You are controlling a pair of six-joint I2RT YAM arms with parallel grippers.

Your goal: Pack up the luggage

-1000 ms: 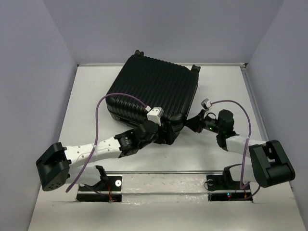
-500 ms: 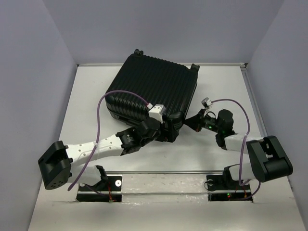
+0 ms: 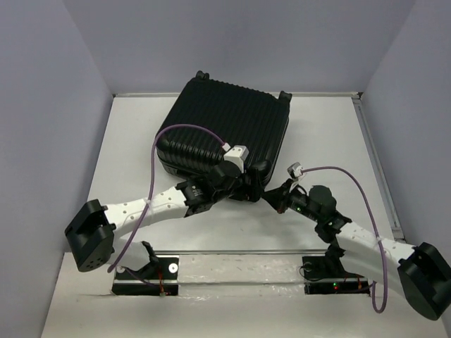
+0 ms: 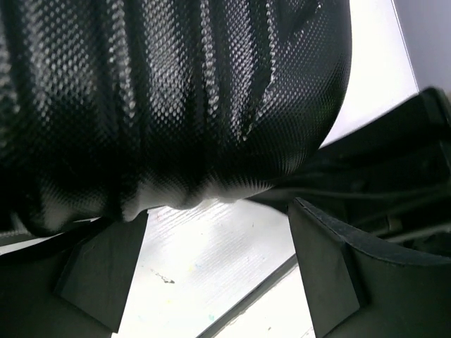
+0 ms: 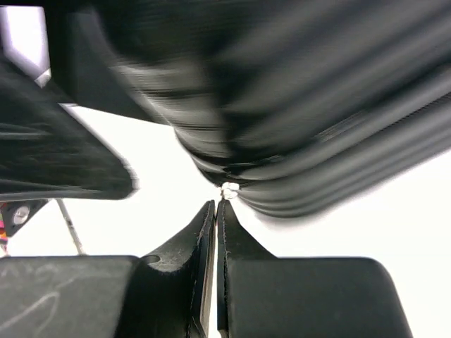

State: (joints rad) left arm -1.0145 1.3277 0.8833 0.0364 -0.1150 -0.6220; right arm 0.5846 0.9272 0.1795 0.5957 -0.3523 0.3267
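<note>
The luggage (image 3: 224, 130) lies closed on the table (image 3: 134, 162); both arms crowd its near corner. Left gripper (image 4: 211, 271) is spread wide under the shell, right gripper (image 5: 217, 211) clenched at a tiny silver tab, perhaps the zipper pull. Slip here and the zip won't budge.

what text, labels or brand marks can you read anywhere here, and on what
None can be read.
Luggage: only ribbed shell and dimpled texture, no logo or tag showing.
Left pincer and right pincer: plain black, no markings.
Arm bases by the table edge: small lights and fittings, no legible writing.
</note>
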